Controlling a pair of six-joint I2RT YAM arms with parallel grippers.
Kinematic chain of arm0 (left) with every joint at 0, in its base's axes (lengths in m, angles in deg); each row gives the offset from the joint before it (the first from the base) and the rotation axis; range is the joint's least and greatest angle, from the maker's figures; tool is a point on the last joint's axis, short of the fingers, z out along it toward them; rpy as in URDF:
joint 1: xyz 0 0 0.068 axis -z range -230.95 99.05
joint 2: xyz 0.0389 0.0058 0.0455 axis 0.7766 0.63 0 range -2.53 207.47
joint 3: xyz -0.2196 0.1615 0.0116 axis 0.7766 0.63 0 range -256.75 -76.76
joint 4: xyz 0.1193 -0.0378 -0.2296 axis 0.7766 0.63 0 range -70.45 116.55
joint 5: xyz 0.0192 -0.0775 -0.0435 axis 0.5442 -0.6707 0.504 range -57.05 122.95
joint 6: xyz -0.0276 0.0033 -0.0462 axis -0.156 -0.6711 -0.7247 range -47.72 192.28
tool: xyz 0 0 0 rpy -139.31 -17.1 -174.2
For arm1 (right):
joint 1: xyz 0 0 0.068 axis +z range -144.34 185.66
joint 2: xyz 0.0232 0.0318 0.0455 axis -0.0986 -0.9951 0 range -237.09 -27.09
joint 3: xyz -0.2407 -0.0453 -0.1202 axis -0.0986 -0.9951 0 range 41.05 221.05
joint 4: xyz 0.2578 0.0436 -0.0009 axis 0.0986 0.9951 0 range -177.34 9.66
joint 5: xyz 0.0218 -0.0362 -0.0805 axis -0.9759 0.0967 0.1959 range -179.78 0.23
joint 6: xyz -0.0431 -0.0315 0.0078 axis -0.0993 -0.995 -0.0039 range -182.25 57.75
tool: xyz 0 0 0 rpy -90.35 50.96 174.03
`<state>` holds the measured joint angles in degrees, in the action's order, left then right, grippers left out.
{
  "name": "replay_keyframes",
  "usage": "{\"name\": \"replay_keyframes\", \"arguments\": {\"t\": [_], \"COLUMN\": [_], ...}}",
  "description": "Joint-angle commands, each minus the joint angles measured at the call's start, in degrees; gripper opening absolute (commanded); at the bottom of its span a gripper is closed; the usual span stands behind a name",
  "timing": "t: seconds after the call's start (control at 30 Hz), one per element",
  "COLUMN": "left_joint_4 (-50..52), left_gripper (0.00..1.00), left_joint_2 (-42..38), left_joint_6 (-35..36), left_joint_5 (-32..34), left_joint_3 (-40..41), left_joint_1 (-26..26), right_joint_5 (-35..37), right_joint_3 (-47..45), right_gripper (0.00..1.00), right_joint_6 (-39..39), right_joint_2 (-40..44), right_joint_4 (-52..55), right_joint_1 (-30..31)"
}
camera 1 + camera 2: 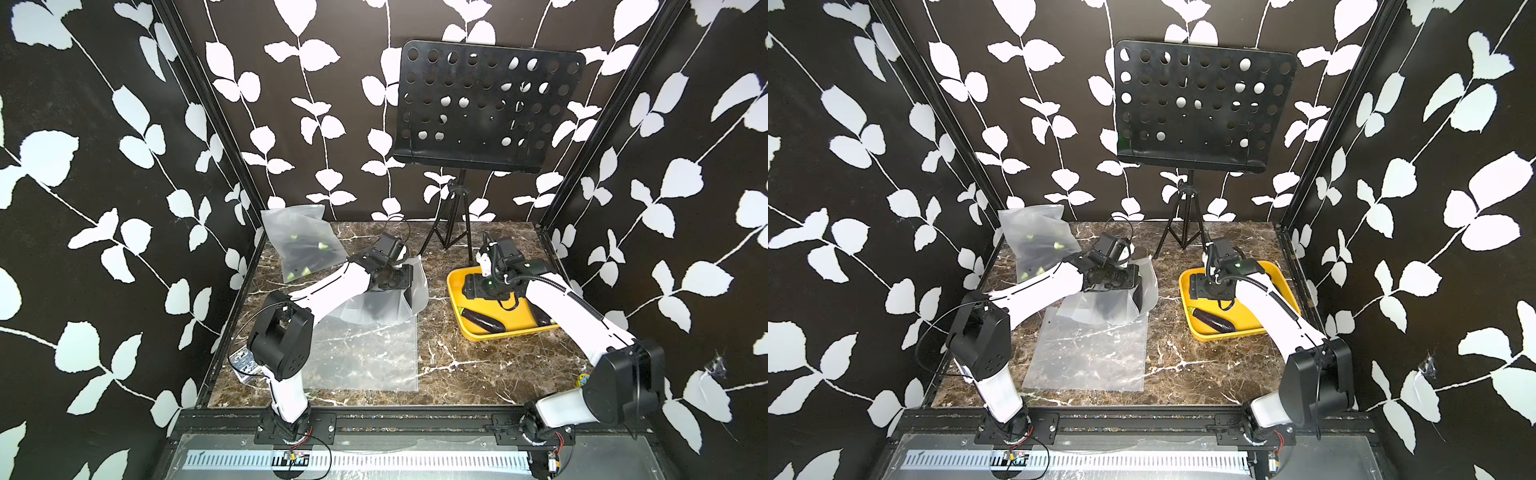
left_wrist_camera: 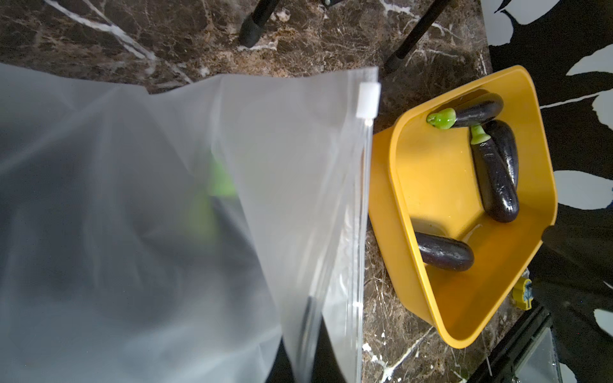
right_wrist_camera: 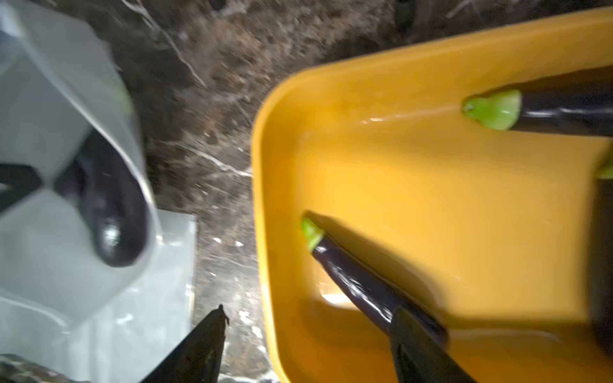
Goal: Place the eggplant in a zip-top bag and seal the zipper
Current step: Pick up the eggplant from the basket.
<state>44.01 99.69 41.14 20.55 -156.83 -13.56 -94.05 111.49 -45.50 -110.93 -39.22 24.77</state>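
Purple eggplant (image 3: 112, 212) inside the zip-top bag (image 2: 132, 199) shows plainly only in the right wrist view; the left wrist view shows its white slider (image 2: 369, 99). The left gripper (image 1: 409, 293) pinches the bag; the right gripper (image 3: 308, 310) gapes over the yellow tray (image 3: 262, 165) edge.

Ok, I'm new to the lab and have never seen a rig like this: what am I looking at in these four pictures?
Two white robot arms stand at the near edge of a marble table, each ending in a two-fingered claw. The two wide pictures come from one camera head above; the two close-ups come from cameras on the arms' wrists. The left claw is shut on a frosted zip-top bag, held up with two eggplants inside. The right claw is open and empty above a yellow tray of loose eggplants. Also on the table: a flat empty bag, a filled bag at the far left corner, and a black music stand at the back.
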Motion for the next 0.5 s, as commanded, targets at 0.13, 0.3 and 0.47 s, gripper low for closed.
{"name": "replay_keyframes", "arguments": {"t": [0.13,0.3,0.47], "left_joint_4": [-3.3,-3.2,-4.7], "left_gripper": [0.00,0.00,0.00], "left_joint_2": [-2.4,-3.3,-3.8], "left_joint_6": [0.4,1.3,0.6], "left_joint_5": [-0.7,-1.1,-1.7], "left_joint_3": [3.6,4.3,5.5], "left_joint_1": [-1.4,-2.3,-3.2], "right_joint_5": [11.5,9.7,12.9], "right_joint_3": [-0.6,-3.4,-3.7], "right_gripper": [0.79,0.99,0.99], "right_joint_6": [-11.5,-13.6,-14.1], "right_joint_2": [-2.6,-4.4,-7.4], "right_joint_4": [16.8,11.5,7.5], "right_joint_1": [0.3,0.5,0.6]}}
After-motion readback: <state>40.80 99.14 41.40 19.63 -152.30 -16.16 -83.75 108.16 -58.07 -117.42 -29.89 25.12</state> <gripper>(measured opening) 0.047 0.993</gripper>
